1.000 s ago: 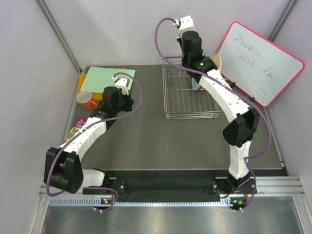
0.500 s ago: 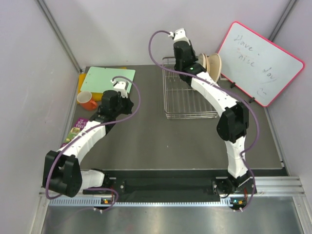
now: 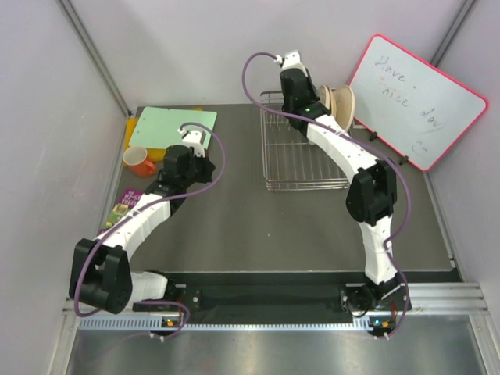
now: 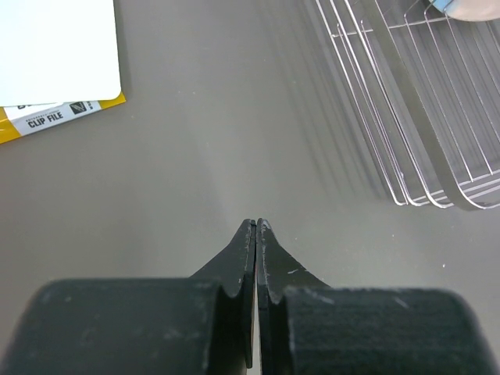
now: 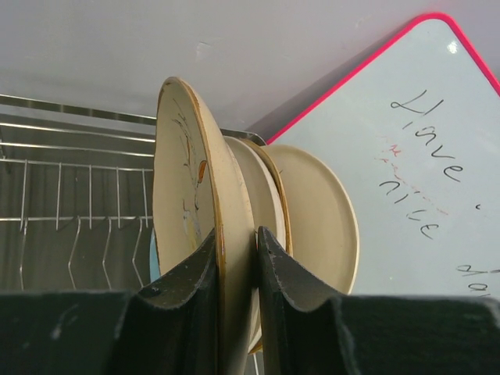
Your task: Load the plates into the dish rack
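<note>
My right gripper (image 5: 237,234) is shut on the rim of a cream-peach plate (image 5: 187,203) with a small drawing, held upright and edge-on. Three more pale plates (image 5: 312,211) stand upright close behind it. A sliver of light blue plate (image 5: 154,269) shows low on the left. In the top view these plates (image 3: 342,101) stand at the back right corner of the chrome wire dish rack (image 3: 301,156). The fingers hide where the held plate's lower edge rests. My left gripper (image 4: 256,225) is shut and empty over bare table, left of the rack (image 4: 406,117).
A pink-framed whiteboard (image 3: 418,101) leans right behind the plates. An orange mug (image 3: 141,161), a green folder (image 3: 176,125) on a yellow clip file and a snack packet (image 3: 125,205) lie at the table's left. The grey back wall is near the rack.
The right arm has come down with its plate, beside the standing plates at the rack's back right corner. The left arm has barely moved.
</note>
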Tool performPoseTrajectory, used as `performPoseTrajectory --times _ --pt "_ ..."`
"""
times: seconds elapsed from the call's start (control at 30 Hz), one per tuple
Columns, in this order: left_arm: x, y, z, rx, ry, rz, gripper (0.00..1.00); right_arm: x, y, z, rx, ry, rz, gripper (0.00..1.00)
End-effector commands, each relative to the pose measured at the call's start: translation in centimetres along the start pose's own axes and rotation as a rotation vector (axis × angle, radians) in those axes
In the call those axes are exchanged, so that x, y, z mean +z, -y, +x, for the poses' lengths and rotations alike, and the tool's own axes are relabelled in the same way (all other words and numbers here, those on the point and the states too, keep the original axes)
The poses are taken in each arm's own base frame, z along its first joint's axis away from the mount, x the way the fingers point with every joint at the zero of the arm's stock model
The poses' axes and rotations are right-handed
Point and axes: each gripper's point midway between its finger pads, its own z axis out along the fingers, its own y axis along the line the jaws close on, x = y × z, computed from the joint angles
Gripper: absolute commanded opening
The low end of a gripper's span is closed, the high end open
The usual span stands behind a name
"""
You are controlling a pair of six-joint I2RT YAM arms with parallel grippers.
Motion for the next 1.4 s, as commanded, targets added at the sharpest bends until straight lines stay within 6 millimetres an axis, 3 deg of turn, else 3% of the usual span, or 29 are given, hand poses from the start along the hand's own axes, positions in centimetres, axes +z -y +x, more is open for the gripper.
performPoseTrajectory --times 0.0,0.33,0.57,0.63,0.77,0.8,0.87,0.9,1.07,1.1,1.17,1.2,1.27,1.3,1.33,1.37 --pt "0.5 0.4 -1.6 -0.008 0.059 0.025 0.00 0.2 1.5 -2.7 0.117 0.077 0.054 0.00" --pt "0.2 -0.1 -0.9 -0.014 0.041 0.000 0.00 2.8 -2.5 2.0 0.043 -0.005 0.022 0.00" --pt "0.0 -0.4 -0.8 -0.016 0.038 -0.010 0.00 3.0 -2.6 2.5 0.018 -0.007 0.026 0.00" --pt "0.0 -0.3 -0.8 -0.018 0.039 -0.006 0.00 2.6 -2.2 1.8 0.006 0.009 0.033 0.17" --pt "0.0 -0.2 -1.2 -0.021 0.051 0.003 0.00 0.7 -0.2 -0.3 -0.008 0.047 0.039 0.35" --pt "0.0 -0.1 -1.4 -0.022 0.054 0.003 0.00 -0.3 1.1 -1.6 0.008 0.071 0.041 0.43" --pt "-0.1 0.0 -1.8 -0.020 0.067 0.009 0.00 -1.4 2.1 -2.2 -0.004 0.085 0.045 0.47" --pt "-0.2 0.1 -2.0 -0.019 0.073 0.010 0.00 -2.6 3.9 -3.9 0.025 0.120 0.059 0.48" --pt "-0.7 0.4 -3.1 -0.001 0.098 0.019 0.00 -6.1 8.9 -7.2 0.000 0.195 0.094 0.57" --pt "-0.8 0.4 -3.3 0.004 0.096 0.017 0.00 -7.4 10.8 -8.4 0.025 0.228 0.114 0.64" --pt "-1.1 0.4 -3.8 0.010 0.097 0.012 0.00 -8.3 12.2 -8.4 -0.016 0.244 0.136 0.70" --pt "-1.3 0.4 -4.1 0.015 0.104 0.011 0.00 -9.3 13.6 -8.7 0.003 0.268 0.163 0.77" --pt "-1.9 0.5 -4.9 0.022 0.125 0.010 0.00 -10.3 14.4 -8.8 -0.030 0.281 0.156 0.84" --pt "-2.1 0.5 -5.2 0.034 0.134 0.006 0.00 -11.1 15.0 -8.8 -0.046 0.283 0.139 0.92" --pt "-2.6 0.6 -5.8 0.044 0.152 0.009 0.00 -11.5 15.0 -9.0 -0.057 0.295 0.111 0.98" --pt "-3.0 0.7 -6.3 0.057 0.167 0.009 0.07 -11.5 14.2 -7.6 -0.071 0.243 0.039 1.00"
